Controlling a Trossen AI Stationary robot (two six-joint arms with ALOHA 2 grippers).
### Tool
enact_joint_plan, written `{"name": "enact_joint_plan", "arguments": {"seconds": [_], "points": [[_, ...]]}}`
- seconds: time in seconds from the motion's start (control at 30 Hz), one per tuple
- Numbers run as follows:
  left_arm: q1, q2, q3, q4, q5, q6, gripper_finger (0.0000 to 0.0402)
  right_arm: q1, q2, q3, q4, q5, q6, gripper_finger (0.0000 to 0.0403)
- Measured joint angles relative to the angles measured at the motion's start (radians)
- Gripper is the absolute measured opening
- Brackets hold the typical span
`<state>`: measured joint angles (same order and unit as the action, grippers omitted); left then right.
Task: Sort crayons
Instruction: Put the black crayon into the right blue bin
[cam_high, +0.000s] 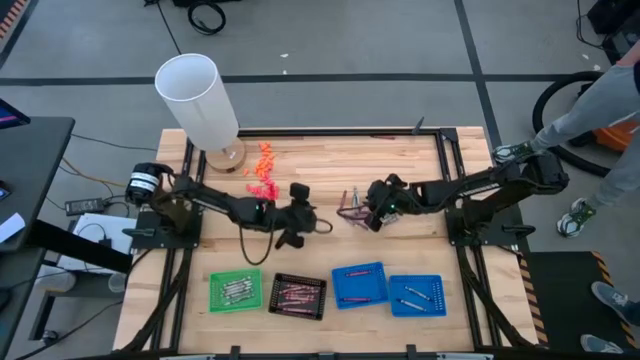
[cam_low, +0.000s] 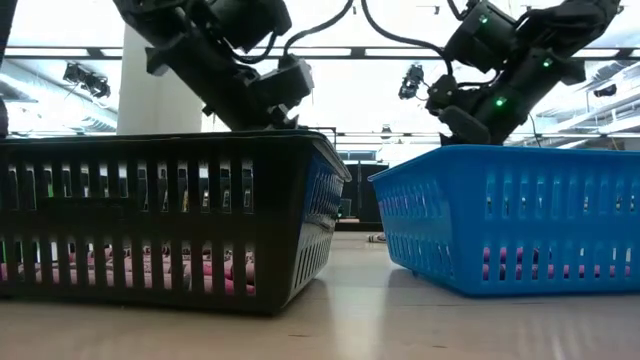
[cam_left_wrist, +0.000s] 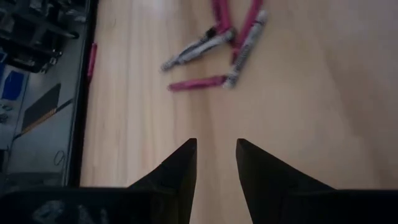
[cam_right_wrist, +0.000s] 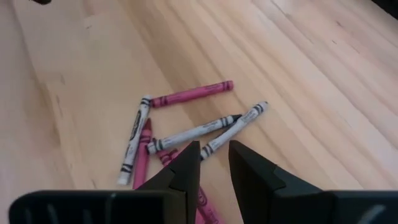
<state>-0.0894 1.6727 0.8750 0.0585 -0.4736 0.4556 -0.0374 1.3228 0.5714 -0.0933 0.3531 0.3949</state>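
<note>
Right wrist view: I'm hovering the right gripper (cam_right_wrist: 214, 163), fingers slightly parted and gripping nothing, over loose crayons (cam_right_wrist: 186, 130) mid-table.
They're lying flat, fanning crosswise; a pink one (cam_right_wrist: 191, 94) is angling away alone. The left gripper (cam_left_wrist: 216, 163) is moving nearby, fingers apart. The high and low views are showing trays (cam_high: 360, 285), probably holding sorted crayons.

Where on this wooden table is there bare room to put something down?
Bare wood lies between the left gripper and the row of four slotted plastic trays, and along the far right edge. Crowded: the loose pink and grey crayons at the right gripper, and the white cylinder.
</note>
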Motion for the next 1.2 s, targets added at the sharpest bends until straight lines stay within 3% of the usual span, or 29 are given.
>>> {"name": "enact_joint_plan", "arguments": {"seconds": [0.2, 0.6, 0.87, 1.2], "points": [[0.034, -0.041, -0.002, 0.026, 0.079, -0.006, 0.0123, -0.013, 0.080, 0.035, 0.030, -0.008, 0.051, 0.0095], [0.018, -0.145, -0.003, -0.118, 0.094, -0.075, 0.0123, -0.070, 0.303, 0.237, -0.102, 0.043, 0.111, 0.0094], [0.021, -0.234, -0.200, -0.014, 0.092, -0.079, 0.0123, -0.135, 0.314, 0.244, -0.093, -0.043, 0.143, 0.0094], [0.049, -0.432, -0.381, 0.088, 0.059, -0.079, 0.0123, -0.199, 0.324, 0.244, -0.072, -0.051, 0.174, 0.0093]]}}
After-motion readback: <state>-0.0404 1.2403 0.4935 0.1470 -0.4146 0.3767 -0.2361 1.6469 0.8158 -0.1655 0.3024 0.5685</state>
